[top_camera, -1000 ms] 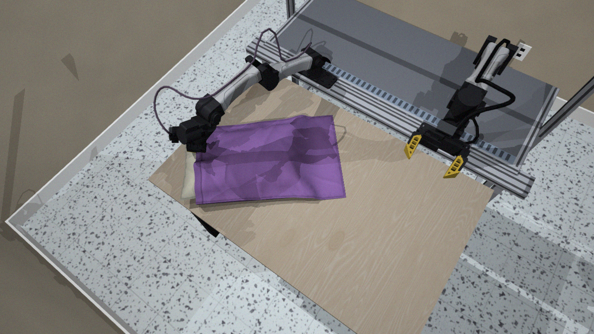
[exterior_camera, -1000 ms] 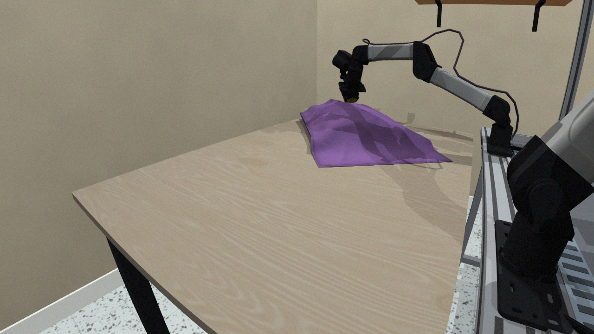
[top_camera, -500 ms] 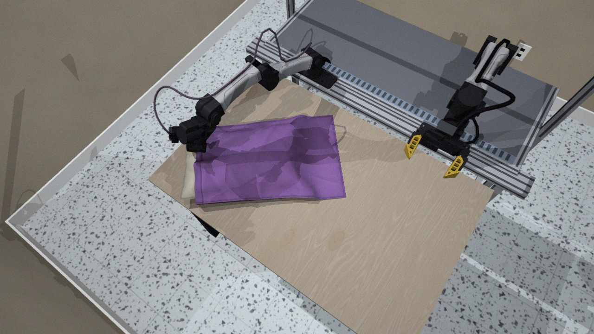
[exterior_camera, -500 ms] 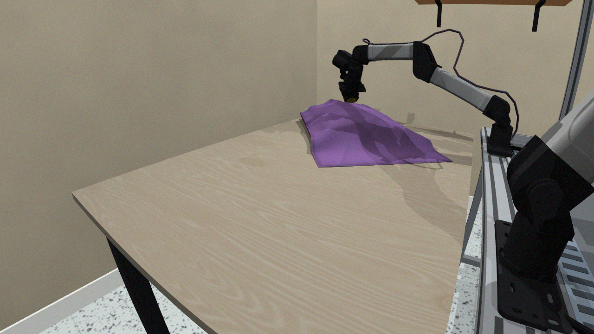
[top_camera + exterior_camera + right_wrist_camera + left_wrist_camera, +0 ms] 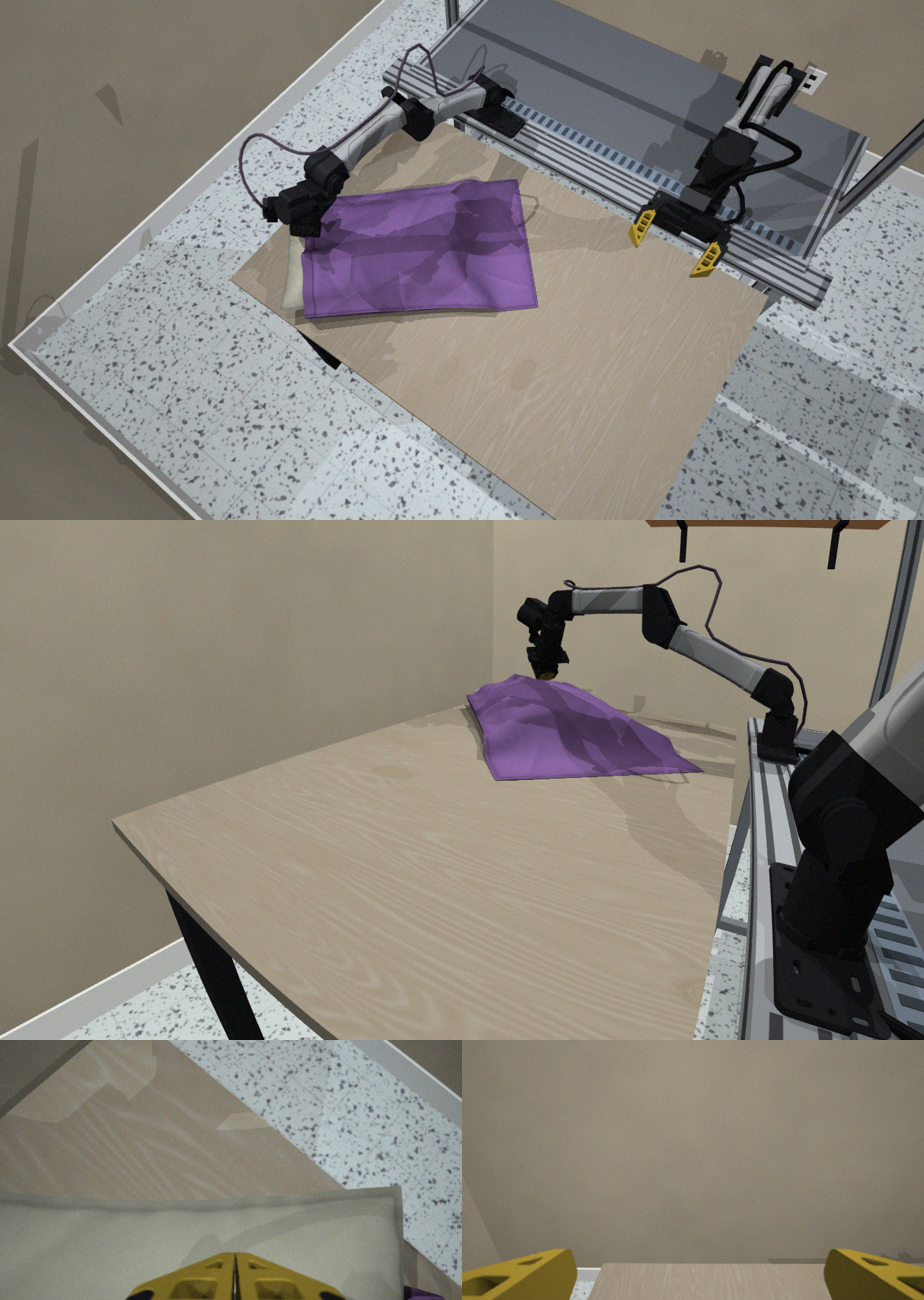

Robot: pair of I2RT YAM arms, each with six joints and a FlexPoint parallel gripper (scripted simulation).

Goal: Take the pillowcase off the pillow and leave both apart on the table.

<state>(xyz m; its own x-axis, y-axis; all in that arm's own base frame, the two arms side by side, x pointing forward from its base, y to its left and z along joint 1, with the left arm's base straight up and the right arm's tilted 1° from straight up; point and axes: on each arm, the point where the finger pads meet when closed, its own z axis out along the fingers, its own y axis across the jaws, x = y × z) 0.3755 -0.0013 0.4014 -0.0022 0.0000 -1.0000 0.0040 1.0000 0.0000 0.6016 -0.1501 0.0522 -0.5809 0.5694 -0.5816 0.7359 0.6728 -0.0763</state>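
Speckled floor (image 5: 193,388) (image 5: 148,1002) (image 5: 582,1290) (image 5: 325,1094) surrounds table (image 5: 581,362) (image 5: 388,843) (image 5: 715,1282) (image 5: 144,1166). Purple pillowcase (image 5: 413,258) (image 5: 581,739) (image 5: 420,1293), top view left, covers most of pillow (image 5: 292,278) (image 5: 108,1249). Right gripper (image 5: 305,226) (image 5: 546,675) (image 5: 235,1254) shut at the pillow's exposed end, no fabric visible between fingers; left gripper (image 5: 665,261) (image 5: 700,1257) wide open, holding nothing. Removal looks early; next likely needs a firm pillow grip, then pulling them apart.

Comparing the earlier top and exterior views with the present ones, I find no change that can be established; any shift over this last second is too slight for me to tell.
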